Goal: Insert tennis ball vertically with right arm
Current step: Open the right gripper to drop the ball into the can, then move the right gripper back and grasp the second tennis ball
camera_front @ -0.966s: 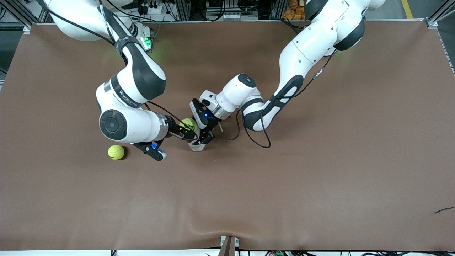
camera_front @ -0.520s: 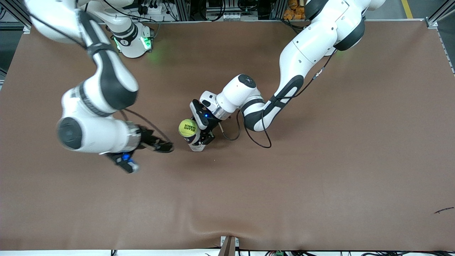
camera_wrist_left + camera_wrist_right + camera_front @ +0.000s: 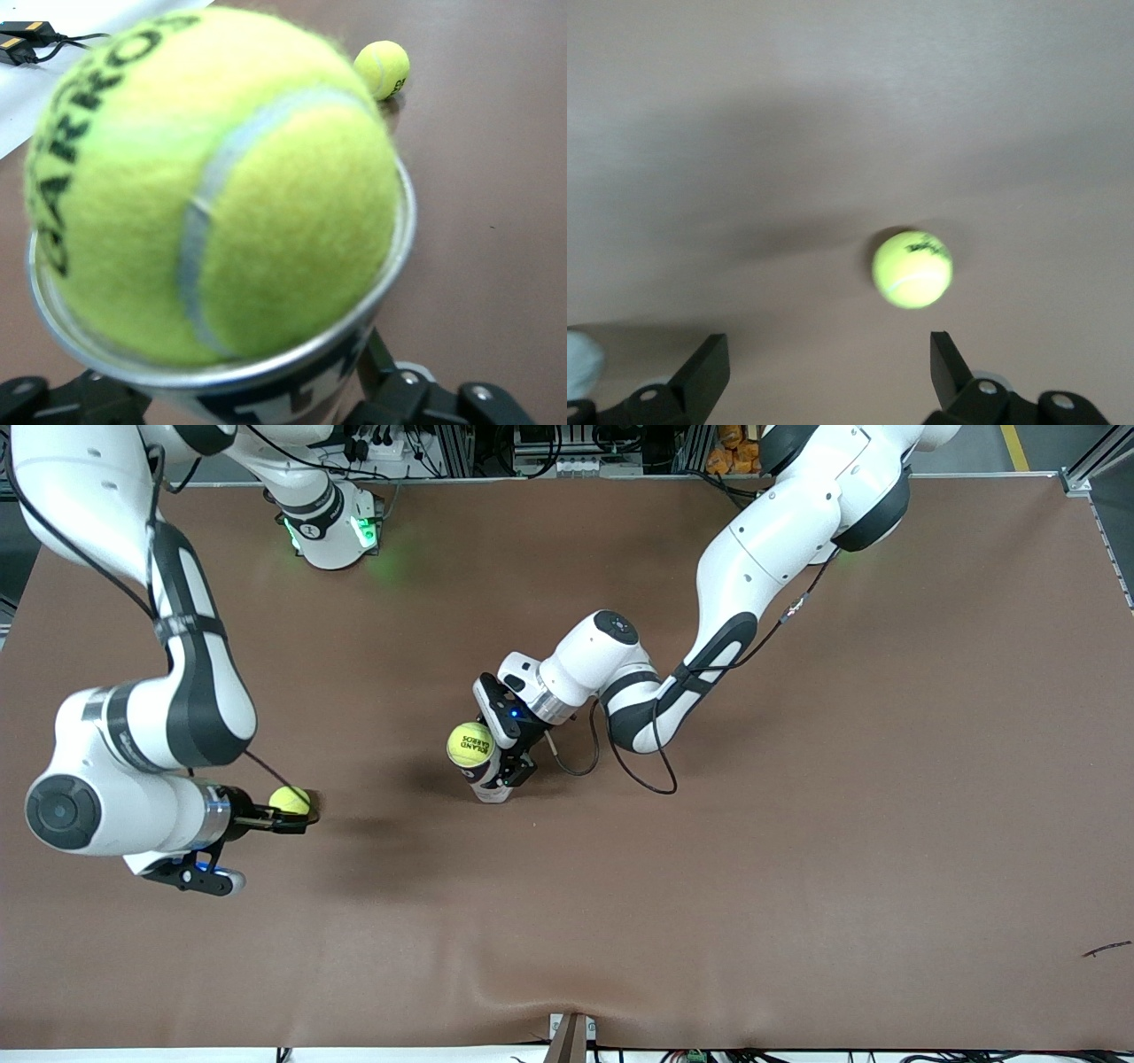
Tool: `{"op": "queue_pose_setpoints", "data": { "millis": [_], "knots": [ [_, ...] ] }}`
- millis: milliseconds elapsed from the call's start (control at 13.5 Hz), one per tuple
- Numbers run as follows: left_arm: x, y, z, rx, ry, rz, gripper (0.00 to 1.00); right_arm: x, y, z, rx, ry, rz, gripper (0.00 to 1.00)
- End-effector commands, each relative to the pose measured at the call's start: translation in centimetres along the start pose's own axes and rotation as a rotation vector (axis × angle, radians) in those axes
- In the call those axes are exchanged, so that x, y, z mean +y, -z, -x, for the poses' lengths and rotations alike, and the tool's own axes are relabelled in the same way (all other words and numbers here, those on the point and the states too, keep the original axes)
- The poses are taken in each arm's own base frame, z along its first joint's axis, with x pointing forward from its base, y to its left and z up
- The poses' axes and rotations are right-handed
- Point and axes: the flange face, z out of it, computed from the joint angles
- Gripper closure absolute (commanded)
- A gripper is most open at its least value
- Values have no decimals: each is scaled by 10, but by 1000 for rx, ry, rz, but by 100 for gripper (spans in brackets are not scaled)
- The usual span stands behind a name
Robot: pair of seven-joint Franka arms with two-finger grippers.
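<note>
A yellow tennis ball (image 3: 470,744) (image 3: 213,186) sits in the mouth of an upright can (image 3: 493,786) with a metal rim (image 3: 394,257), about half of it above the rim. My left gripper (image 3: 501,765) (image 3: 235,390) is shut on the can near mid-table. A second tennis ball (image 3: 288,798) (image 3: 912,268) (image 3: 382,69) lies on the table toward the right arm's end. My right gripper (image 3: 297,820) (image 3: 827,372) hovers open beside this ball. The ball lies just ahead of its fingertips (image 3: 950,354), not between them.
The brown table (image 3: 797,868) carries little else. A black cable (image 3: 642,775) loops down from the left arm onto the table beside the can. The right arm's base (image 3: 330,531) stands at the table's back edge. A small dark scrap (image 3: 1107,949) lies near the front corner.
My right gripper let go of the ball on the can's mouth and swung away toward its own end of the table, arriving by the loose ball. The left arm and can stayed still.
</note>
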Motion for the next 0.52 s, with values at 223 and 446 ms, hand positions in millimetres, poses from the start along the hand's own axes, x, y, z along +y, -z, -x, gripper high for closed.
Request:
{"op": "queue_pose_setpoints", "data": {
  "millis": [223, 446],
  "knots": [
    [0, 5, -6, 12, 14, -4, 10, 20, -88, 2, -16, 41, 52, 0],
    [0, 6, -5, 16, 12, -3, 14, 24, -106, 2, -8, 60, 94, 0]
  ]
}}
